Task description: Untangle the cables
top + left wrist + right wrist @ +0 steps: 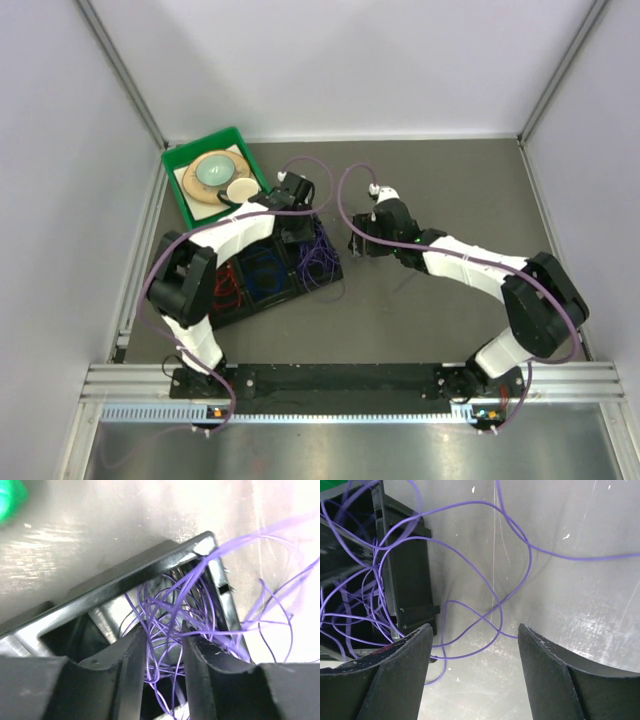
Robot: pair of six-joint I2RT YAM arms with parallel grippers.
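The purple cables (165, 610) were found bunched in the end compartment of the black tray (125, 577), with several loops spilled over its wall onto the table (570, 580). The left gripper (161, 632) was seen inside that compartment, its jaws set a little apart so that the thick of the tangle was straddled. Strands ran up through the gap, though whether any was touched by the pads could not be told from the close, dark wrist view. Nothing was shown clamped.

The right gripper (475, 630) was held low over the table just beside the tray's outer wall. Its jaws were spread wide, and the spilled loops crossed beneath and between them. It was judged to be placed there so that a free loop could be taken on one side while the bundle was gripped on the other.

The red cables (230, 285) and the blue cables (265, 275) were seen coiled in their own compartments. From this it was judged that only the purple knot was left to be opened. A snag on the tray's corner was thought the likeliest trouble.
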